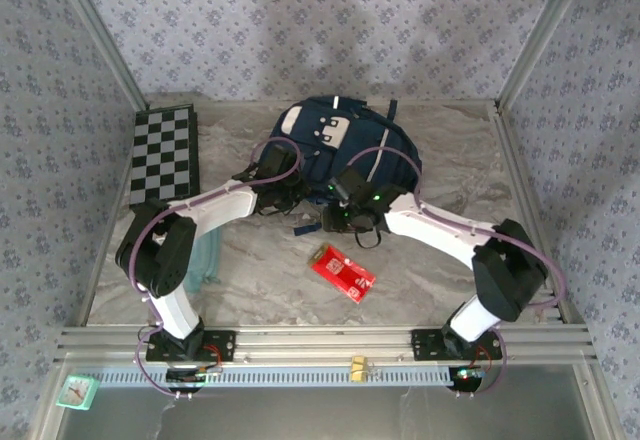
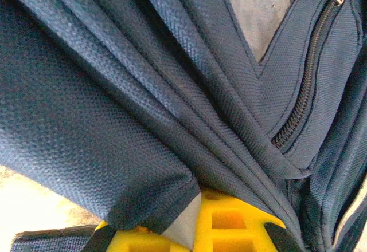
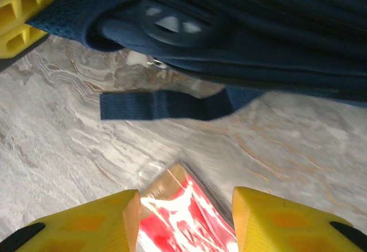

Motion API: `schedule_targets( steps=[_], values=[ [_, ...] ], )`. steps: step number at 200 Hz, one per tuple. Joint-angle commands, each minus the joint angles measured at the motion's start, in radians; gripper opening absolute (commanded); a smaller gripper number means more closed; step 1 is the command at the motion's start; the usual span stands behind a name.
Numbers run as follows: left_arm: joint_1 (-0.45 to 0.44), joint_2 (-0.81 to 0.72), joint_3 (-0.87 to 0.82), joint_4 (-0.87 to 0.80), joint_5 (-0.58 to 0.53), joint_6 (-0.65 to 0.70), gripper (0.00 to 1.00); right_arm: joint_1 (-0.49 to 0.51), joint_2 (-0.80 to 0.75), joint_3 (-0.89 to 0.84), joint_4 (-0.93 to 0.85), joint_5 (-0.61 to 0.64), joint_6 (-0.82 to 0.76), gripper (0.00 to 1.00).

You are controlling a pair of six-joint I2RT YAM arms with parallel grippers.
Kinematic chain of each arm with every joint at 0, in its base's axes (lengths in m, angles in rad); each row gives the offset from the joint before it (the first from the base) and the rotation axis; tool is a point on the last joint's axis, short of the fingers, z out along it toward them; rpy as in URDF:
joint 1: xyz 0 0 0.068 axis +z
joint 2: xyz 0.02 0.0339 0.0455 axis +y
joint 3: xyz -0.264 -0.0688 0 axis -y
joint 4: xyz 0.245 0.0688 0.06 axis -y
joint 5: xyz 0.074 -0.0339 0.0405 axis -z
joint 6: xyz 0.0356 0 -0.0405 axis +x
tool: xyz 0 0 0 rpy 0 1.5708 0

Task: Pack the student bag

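The student bag (image 1: 340, 145), navy with white trim, lies at the back middle of the table. My left gripper (image 1: 283, 198) is at its near left edge. In the left wrist view its yellow fingers (image 2: 229, 223) are shut on a bunched fold of the student bag's fabric (image 2: 132, 126). My right gripper (image 1: 350, 222) hovers at the bag's near edge, open. Between its yellow fingertips (image 3: 109, 217) I look down on a red plastic-wrapped packet (image 3: 183, 212) that lies flat on the table (image 1: 343, 273). A loose blue strap (image 3: 155, 104) lies just beyond it.
A checkered board (image 1: 165, 152) lies at the back left. Something pale teal (image 1: 207, 255) sits under the left arm. Metal frame posts and patterned walls close in the marble table (image 1: 450, 150). The bag's zipper (image 2: 304, 86) runs beside the gripped fold.
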Motion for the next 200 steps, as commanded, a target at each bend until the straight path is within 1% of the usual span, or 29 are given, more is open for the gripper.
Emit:
schedule_targets(
  steps=[1,27,30,40,60,82,107,118,160,185,200],
  values=[
    [-0.019,-0.064,0.065,0.063,0.060,-0.014,0.00,0.019,0.063,0.045,0.090,0.078,0.029,0.44],
    [-0.020,-0.065,0.067,0.072,0.065,-0.015,0.00,0.034,0.122,0.057,0.129,0.123,0.018,0.43],
    [-0.020,-0.064,0.067,0.072,0.066,-0.015,0.00,0.035,0.128,0.086,0.131,0.131,0.017,0.43],
    [-0.019,-0.065,0.067,0.075,0.071,-0.017,0.00,0.035,0.144,0.106,0.133,0.151,0.016,0.43],
    [-0.020,-0.067,0.064,0.080,0.070,-0.020,0.00,0.035,0.181,0.144,0.097,0.222,0.016,0.41],
    [-0.019,-0.065,0.064,0.085,0.079,-0.019,0.00,0.027,0.212,0.160,0.114,0.254,-0.019,0.38],
    [-0.021,-0.070,0.067,0.083,0.078,-0.012,0.00,0.028,0.238,0.191,0.074,0.311,-0.033,0.35],
    [-0.019,-0.073,0.067,0.083,0.073,-0.009,0.00,0.027,0.244,0.194,0.069,0.324,-0.039,0.34],
    [-0.021,-0.068,0.071,0.081,0.076,-0.007,0.00,0.017,0.286,0.226,0.016,0.366,0.002,0.31],
    [-0.020,-0.067,0.073,0.080,0.075,-0.004,0.00,0.017,0.301,0.236,0.016,0.382,0.010,0.29],
    [-0.021,-0.066,0.075,0.075,0.073,0.000,0.00,0.017,0.306,0.254,-0.013,0.410,0.015,0.27]
  ],
)
